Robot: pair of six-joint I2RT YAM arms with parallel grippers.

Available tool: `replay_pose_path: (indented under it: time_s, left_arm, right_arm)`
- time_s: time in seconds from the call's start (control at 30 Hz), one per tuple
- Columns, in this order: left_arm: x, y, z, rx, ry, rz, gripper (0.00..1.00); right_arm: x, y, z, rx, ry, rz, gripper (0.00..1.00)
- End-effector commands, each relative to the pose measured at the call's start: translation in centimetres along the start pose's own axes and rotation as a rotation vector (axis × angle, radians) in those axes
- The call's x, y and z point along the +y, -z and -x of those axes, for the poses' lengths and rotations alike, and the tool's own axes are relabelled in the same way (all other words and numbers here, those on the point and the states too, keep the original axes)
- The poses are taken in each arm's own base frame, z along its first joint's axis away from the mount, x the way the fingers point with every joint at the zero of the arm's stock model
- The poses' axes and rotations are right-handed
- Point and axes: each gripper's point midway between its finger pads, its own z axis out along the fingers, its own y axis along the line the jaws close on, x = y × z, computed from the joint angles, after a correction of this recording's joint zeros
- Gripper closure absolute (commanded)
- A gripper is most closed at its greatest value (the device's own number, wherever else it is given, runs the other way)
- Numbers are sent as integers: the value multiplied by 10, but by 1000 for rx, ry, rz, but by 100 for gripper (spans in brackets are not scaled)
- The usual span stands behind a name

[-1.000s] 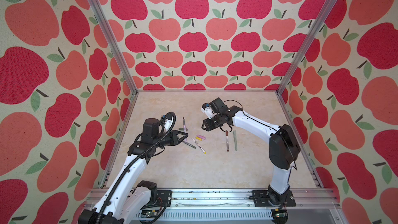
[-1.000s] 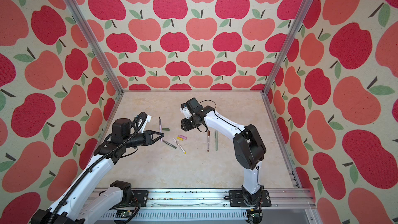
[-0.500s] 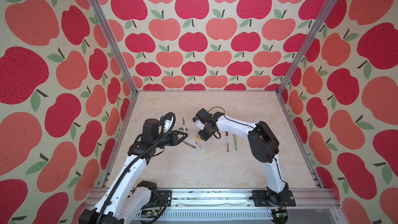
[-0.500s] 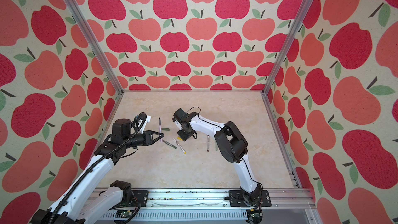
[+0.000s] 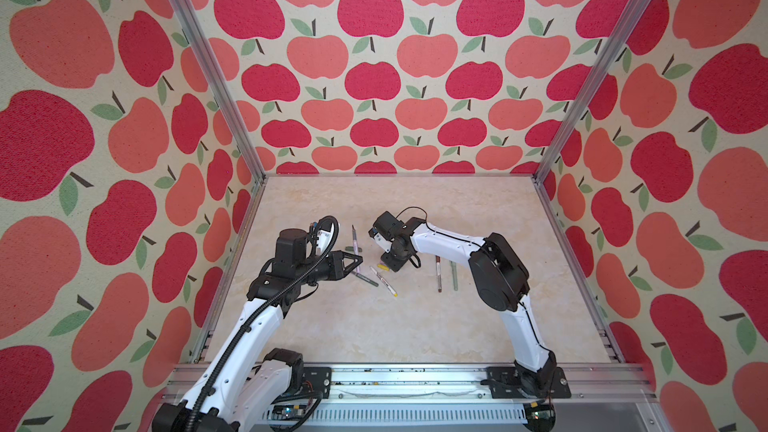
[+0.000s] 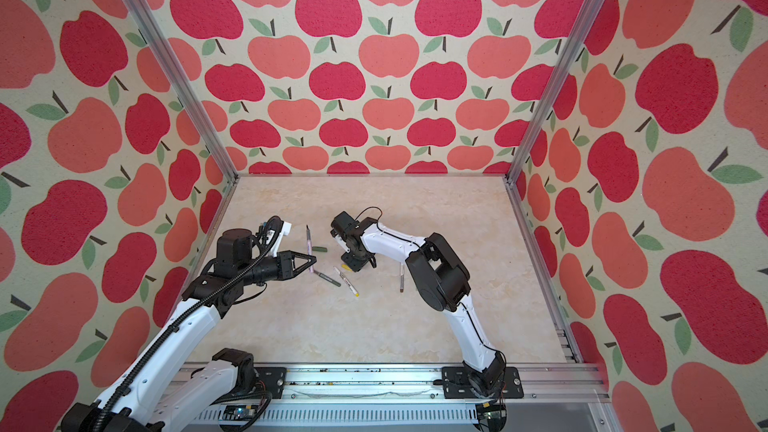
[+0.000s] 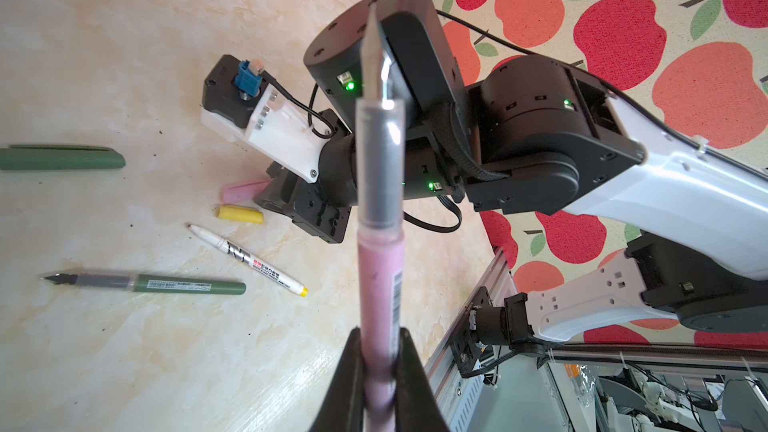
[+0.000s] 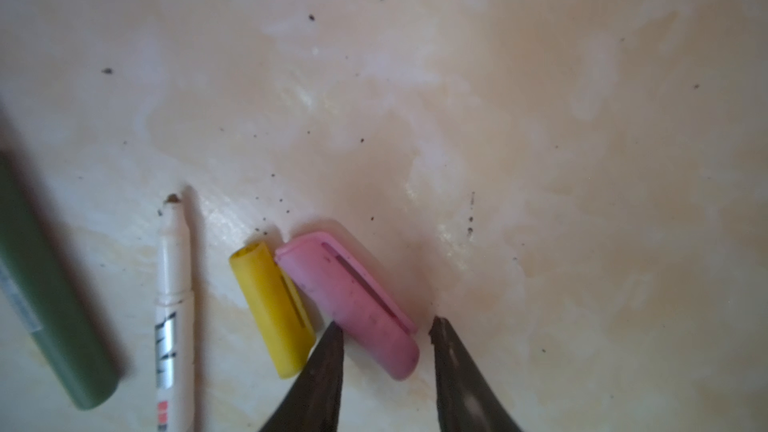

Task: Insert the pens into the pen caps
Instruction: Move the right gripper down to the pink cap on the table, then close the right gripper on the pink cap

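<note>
My left gripper (image 7: 380,338) is shut on the lilac-pink pen (image 7: 380,243), held off the table with its dark tip pointing away; in a top view this gripper (image 5: 359,260) sits left of centre. My right gripper (image 8: 384,326) is open and low over the table, one finger on each side of the lilac-pink cap (image 8: 349,292) without pinching it. A yellow cap (image 8: 272,305) lies against that cap. Beside them lie the white-and-yellow pen (image 8: 174,284) and the dark green pen (image 7: 166,283). The dark green cap (image 7: 62,158) lies farther back.
A brown-barrelled pen (image 5: 437,274) and a sage green pen (image 5: 454,275) lie side by side under the right arm's forearm. The marbled table (image 5: 374,326) is walled on three sides by apple-print panels, with a metal rail (image 5: 395,376) along the front.
My right gripper has swung left and down to the table, onto the pink cap, and its jaws have narrowed. The left arm has kept still with the pen.
</note>
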Motion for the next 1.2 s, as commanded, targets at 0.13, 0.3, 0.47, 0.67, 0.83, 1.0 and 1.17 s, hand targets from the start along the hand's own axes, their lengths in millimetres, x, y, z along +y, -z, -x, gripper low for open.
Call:
replay_pose_path:
  time_s: [0.13, 0.3, 0.47, 0.67, 0.83, 1.0, 1.17]
  left_arm:
    - [1, -2, 5, -9, 3, -8, 100]
    - [1, -2, 6, -9, 4, -10, 100]
    - [0, -2, 5, -10, 2, -9, 100]
    - [0, -1, 7, -16, -1, -8, 100]
    - [0, -1, 7, -17, -2, -11, 100]
    - [-1, 0, 7, -19, -2, -10, 100]
    - [-2, 0, 8, -21, -1, -10, 100]
  right_arm:
    - [11, -10, 9, 7, 49, 13, 63]
    - [15, -15, 12, 13, 61, 22, 63]
    - [18, -20, 12, 24, 61, 28, 67]
    - [18, -18, 8, 22, 45, 28, 73]
    - [13, -19, 4, 25, 32, 7, 75]
    - [11, -20, 0, 24, 0, 10, 78]
    - [4, -12, 4, -6, -56, 16, 81]
